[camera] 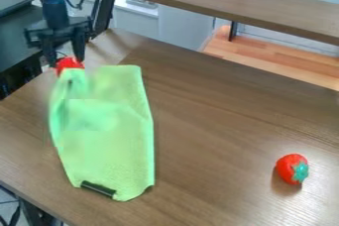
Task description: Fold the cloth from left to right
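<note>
From my gripper (65, 60), at the view's 11 o'clock, the cloth (109, 145) lies toward 5, its near corner beside the red thing (67, 64); its long axis runs 12 to 6. I hold the cloth's corner, lifted off the table. I'd fold toward 3.

That cloth (112, 145)'s lime green, the tomato (286, 164) red with teal leaves (301, 172), the table (212, 131) brown wood grain.
</note>
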Controlling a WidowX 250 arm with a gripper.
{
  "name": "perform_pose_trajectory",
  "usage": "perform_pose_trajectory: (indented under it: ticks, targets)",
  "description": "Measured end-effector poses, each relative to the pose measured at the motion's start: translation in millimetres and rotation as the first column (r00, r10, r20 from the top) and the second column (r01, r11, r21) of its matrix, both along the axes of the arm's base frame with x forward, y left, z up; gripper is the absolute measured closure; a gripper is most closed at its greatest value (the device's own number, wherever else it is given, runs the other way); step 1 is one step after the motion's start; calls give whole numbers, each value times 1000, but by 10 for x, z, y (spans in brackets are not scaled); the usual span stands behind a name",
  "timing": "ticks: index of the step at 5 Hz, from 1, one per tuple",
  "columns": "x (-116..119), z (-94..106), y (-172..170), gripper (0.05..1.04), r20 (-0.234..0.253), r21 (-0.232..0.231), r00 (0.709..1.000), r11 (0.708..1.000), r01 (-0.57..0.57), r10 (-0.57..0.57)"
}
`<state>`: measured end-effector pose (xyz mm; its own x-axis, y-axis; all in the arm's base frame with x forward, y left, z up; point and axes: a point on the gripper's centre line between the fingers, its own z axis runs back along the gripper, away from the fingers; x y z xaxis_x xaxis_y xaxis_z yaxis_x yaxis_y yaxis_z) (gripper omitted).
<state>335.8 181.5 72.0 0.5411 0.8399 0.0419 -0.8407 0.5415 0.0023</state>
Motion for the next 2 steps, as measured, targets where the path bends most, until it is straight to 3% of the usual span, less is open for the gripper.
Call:
perform_pose_trajectory:
  ticks: [1,2]
  targets:
    - [-15,173,-211,94,-103,-19,995,1000,-17,15]
    - [-88,517,-537,83,-111,-87,994,996,-2,-8]
